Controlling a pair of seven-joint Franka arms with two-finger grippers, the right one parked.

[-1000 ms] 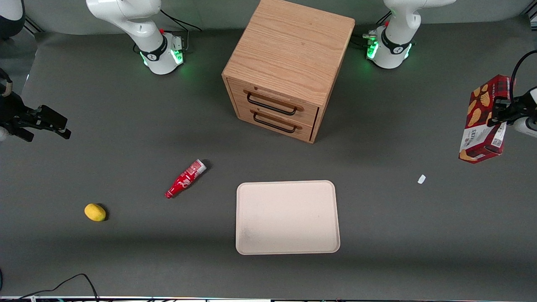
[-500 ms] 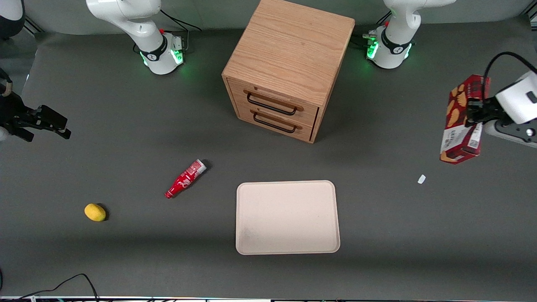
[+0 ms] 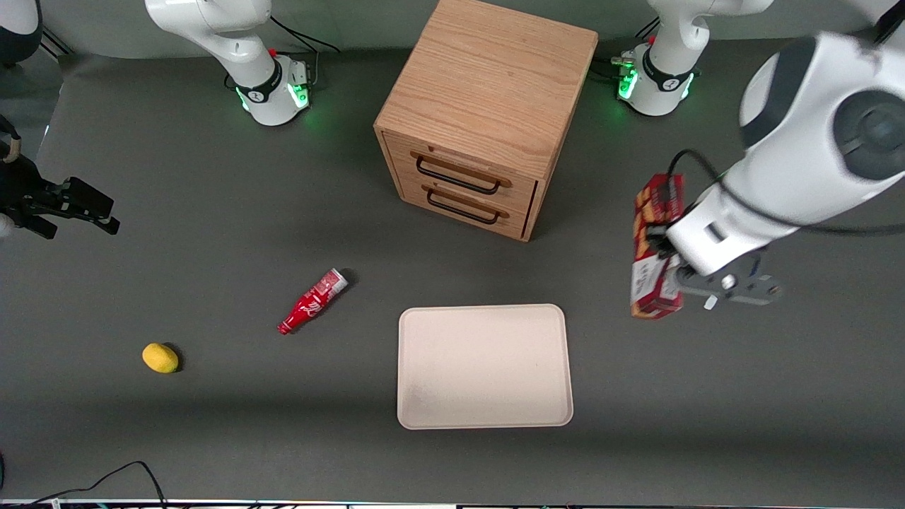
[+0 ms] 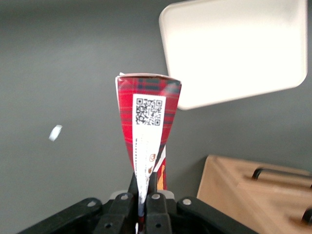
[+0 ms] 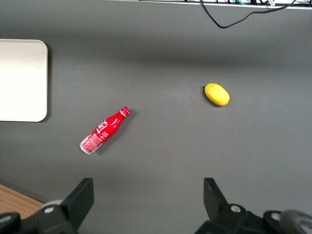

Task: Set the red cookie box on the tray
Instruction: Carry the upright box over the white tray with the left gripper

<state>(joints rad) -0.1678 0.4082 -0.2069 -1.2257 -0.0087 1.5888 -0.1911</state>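
The carry step is in hand: the red cookie box (image 3: pixel 654 244) hangs above the desk (image 3: pixel 212 438), gripped by the gripper (image 3: pixel 664 251) of the working arm, and it is not yet over the tray (image 3: pixel 484 366). In the front view the box sits at about two o'clock from the tray, near its corner but clear of the rim, and roughly at four o'clock from the wooden drawer cabinet (image 3: pixel 488 113).

In the wrist view the jaws are closed tight on the red cookie box (image 4: pixel 146 131), pinching its narrow end so that the cardboard is squeezed thin between them; the box stands out lengthwise from the gripper (image 4: pixel 142 204), its QR-code panel facing the camera, with the tray (image 4: pixel 234 48) ahead of it.

A small white scrap (image 3: pixel 710 302) lies on the desk just beside the gripper. The red bottle (image 3: pixel 312 301) and the lemon (image 3: pixel 160 358) lie toward the parked arm's end, well apart from the route.

The next move, as I judge it, calls for travel toward the tray until the box is just over its right edge, still hanging upright, before the jaws let go.
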